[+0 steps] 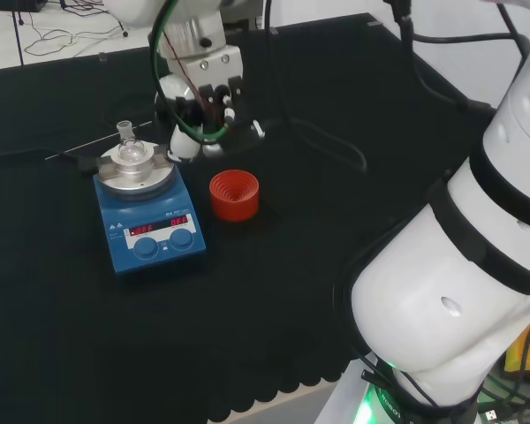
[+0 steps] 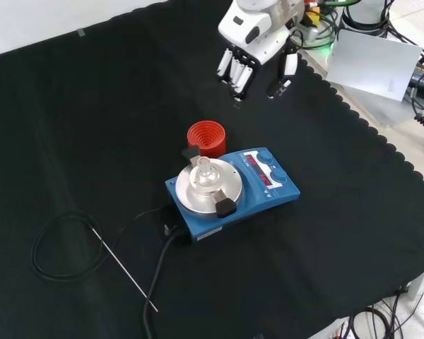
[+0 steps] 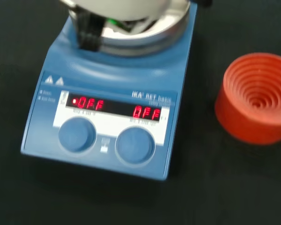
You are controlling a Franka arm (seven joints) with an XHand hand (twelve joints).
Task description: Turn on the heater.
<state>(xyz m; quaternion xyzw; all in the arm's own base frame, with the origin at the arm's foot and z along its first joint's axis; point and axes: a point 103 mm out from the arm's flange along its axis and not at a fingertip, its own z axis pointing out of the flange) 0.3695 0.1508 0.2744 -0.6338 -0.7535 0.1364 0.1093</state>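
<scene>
Two blue knobs (image 3: pixel 106 140) at the heater's (image 2: pixel 234 191) front face, nearest in the wrist view, below a red-lit display (image 3: pixel 113 107). Sits mid-cloth in the front view, knobs facing right; a small clear flask (image 2: pixel 203 170) on its round metal plate (image 2: pixel 205 189). Just beyond it, toward the far side, a red ribbed stand (image 2: pixel 206 139), close to the blue body but apart. Cable (image 2: pixel 159 279) trailing off to the near left. Hand (image 2: pixel 249 63) hangs well above and beyond the heater at the far side, fingers straight and pointing down, grasping nothing, touching nothing. Not yet at the knobs. Risks, as a judgement: coming down too far left and knocking the flask off the plate; brushing the red stand on the way in; pressing the wrong knob, since the pair sit side by side.
</scene>
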